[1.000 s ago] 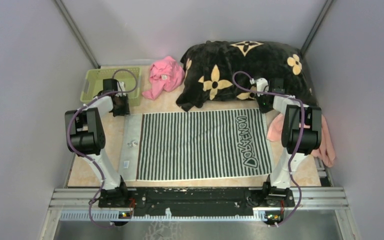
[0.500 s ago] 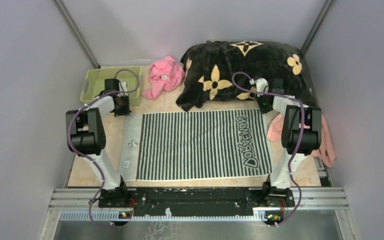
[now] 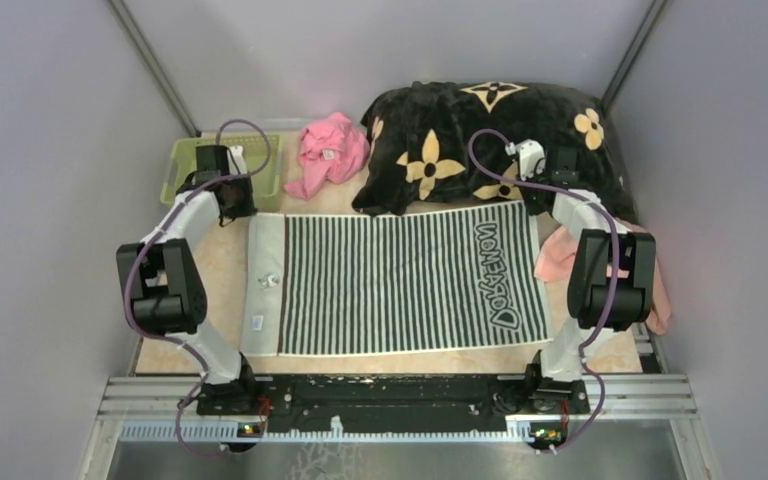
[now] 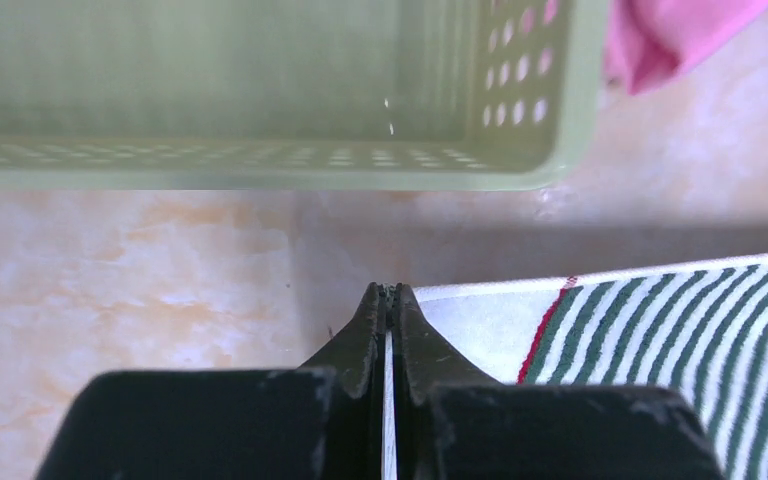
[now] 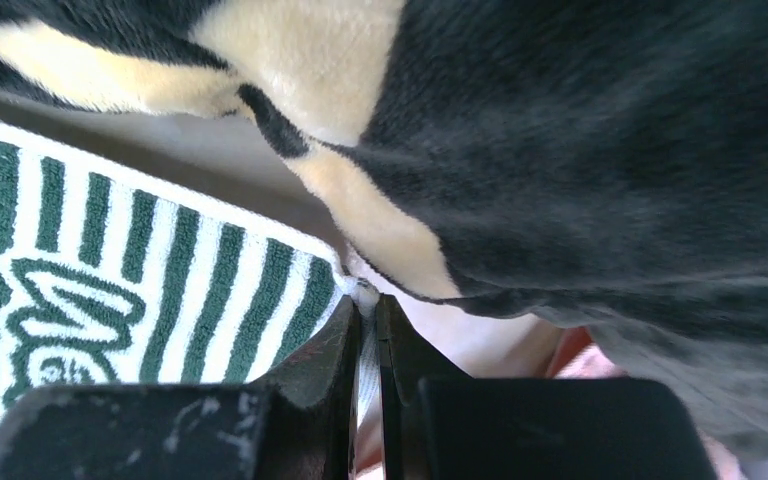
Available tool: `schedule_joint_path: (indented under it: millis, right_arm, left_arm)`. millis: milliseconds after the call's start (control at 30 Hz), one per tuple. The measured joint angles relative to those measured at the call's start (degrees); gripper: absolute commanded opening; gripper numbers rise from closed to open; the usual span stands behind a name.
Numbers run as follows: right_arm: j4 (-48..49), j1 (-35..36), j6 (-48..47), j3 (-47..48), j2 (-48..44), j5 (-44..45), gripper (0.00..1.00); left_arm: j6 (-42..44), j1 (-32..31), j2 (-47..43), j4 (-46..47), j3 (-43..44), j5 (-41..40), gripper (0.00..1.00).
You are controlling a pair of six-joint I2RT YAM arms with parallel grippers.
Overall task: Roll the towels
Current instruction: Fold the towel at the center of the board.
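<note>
On the table [image 3: 224, 268], striped towel [image 3: 400, 282], long axis left-right (lettering end right).

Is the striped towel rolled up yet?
No, the striped towel is fully spread out, its far corners held up by both grippers, with no rolled part anywhere.

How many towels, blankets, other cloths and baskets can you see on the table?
Towels: 2, the striped towel and the salmon-pink towel
Blankets: 1, the black blanket with tan flowers
Other cloths: 1, the bright pink cloth
Baskets: 1, the green basket
Total: 5
</note>
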Motion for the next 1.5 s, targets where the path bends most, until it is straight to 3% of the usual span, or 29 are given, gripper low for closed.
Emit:
schedule_joint_path:
  millis: [200, 700, 1033, 1500]
  right_arm:
    - [0.8, -0.1, 0.7, 0.0, -3.6, 0.0, 0.0]
    - [5.1, -0.1, 2.9, -1.6, -6.2, 0.0, 0.0]
    - [9.2, -0.2, 6.2, -9.5, -14.3, -0.1, 0.0]
    - [14.6, -0.9, 7.1, -6.3, -10.8, 0.0, 0.0]
  left_arm:
    - [-0.5, 0.0, -5.9, 1.9, 0.3, -0.2, 0.0]
    - [-2.4, 3.3, -8.1, 6.4, 0.5, 3.2, 0.0]
    - [-5.9, 6.1, -17.8, 12.6, -10.0, 4.0, 0.0]
    - [-9.2, 6.9, -9.1, 17.7, -2.8, 9.8, 0.0]
